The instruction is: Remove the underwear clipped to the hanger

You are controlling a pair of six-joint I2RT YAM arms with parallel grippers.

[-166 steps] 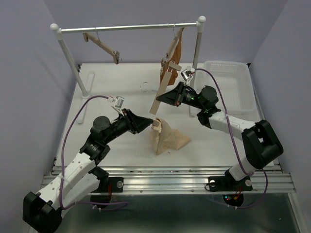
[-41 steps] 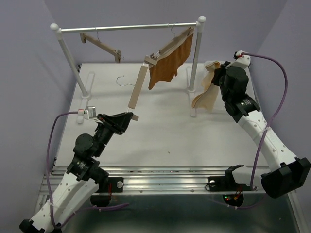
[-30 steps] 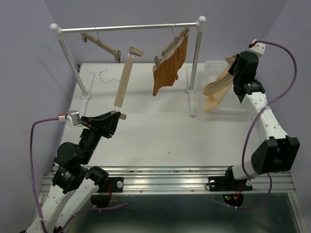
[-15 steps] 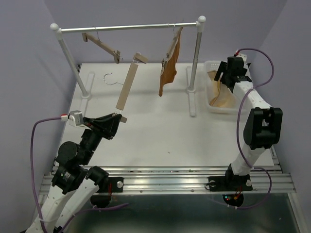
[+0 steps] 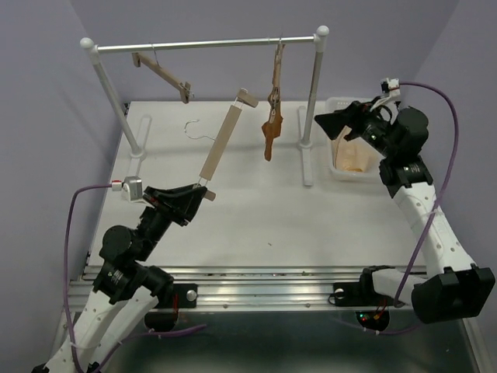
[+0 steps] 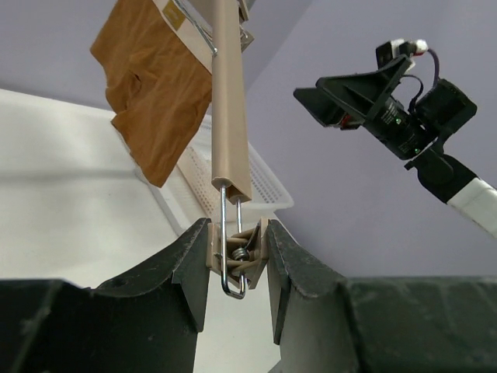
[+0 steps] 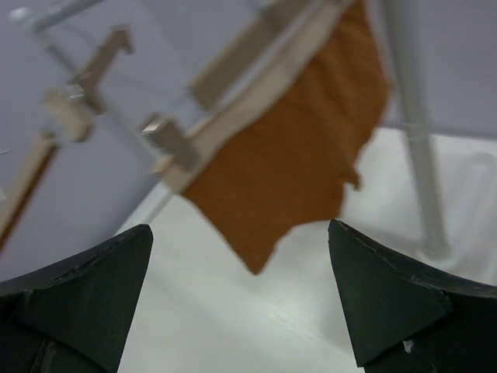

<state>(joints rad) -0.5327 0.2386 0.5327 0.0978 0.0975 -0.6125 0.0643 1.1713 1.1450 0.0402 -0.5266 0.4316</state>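
Top external view: the left end effector (image 5: 200, 191) pinches the end clip of the bare hanger (image 5: 221, 146), its bar tilted above the surface (image 5: 311, 225). Rightward, the basket (image 5: 338, 171) holds the underwear (image 5: 353, 159). The right end effector (image 5: 326, 124), spread wide and empty, has lifted out since half a second ago.

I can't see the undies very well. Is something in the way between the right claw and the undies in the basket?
Nothing visible is. The underwear lies in the open-topped basket. The open right gripper hangs above it but points away, toward the orange-brown garment.
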